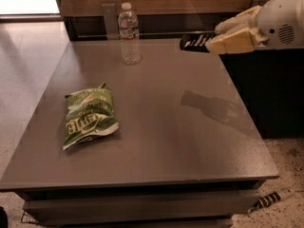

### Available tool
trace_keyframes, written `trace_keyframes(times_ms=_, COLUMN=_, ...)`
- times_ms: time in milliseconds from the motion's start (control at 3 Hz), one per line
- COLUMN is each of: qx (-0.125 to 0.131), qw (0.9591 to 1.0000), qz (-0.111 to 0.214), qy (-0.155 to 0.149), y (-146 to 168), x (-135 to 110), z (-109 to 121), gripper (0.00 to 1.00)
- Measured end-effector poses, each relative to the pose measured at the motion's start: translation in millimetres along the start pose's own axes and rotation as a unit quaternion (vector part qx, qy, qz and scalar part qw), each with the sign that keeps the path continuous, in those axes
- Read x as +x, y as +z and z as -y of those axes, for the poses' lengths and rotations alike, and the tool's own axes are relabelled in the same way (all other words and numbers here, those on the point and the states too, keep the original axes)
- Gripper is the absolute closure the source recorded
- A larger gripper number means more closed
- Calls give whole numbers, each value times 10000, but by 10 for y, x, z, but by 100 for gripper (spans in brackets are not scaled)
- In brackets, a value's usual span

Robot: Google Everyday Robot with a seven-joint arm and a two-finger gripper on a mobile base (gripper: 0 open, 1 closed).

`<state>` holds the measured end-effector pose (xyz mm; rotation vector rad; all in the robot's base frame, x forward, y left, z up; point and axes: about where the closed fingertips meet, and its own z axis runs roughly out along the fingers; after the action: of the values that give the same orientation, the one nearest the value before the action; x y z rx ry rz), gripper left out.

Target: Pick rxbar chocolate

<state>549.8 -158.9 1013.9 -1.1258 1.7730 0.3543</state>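
Observation:
The rxbar chocolate is a small flat black wrapper with white text. It is held in the air at the upper right, well above the grey table. My gripper is shut on its right end, with the cream fingers clamped above and below it. The bar sticks out to the left of the fingers. Its shadow falls on the table's right part.
A crinkled green chip bag lies on the table's left side. A clear water bottle stands upright near the far edge. A wooden wall and a dark ledge run behind the table. The floor shows at left and lower right.

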Motion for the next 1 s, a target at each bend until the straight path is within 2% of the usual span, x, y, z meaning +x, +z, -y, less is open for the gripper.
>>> trace_keyframes(times_ms=333, qx=334, qw=9994, qz=-120, qy=-2, y=467, x=-376, z=572, gripper=100)
trace_keyframes(times_ms=667, qx=329, qw=9993, qz=-166, qy=14, y=538, x=-376, z=597, gripper=100)
trace_keyframes(times_ms=1000, qx=349, qw=9989, qz=-141, qy=271, y=911, x=-243, z=740, gripper=100)
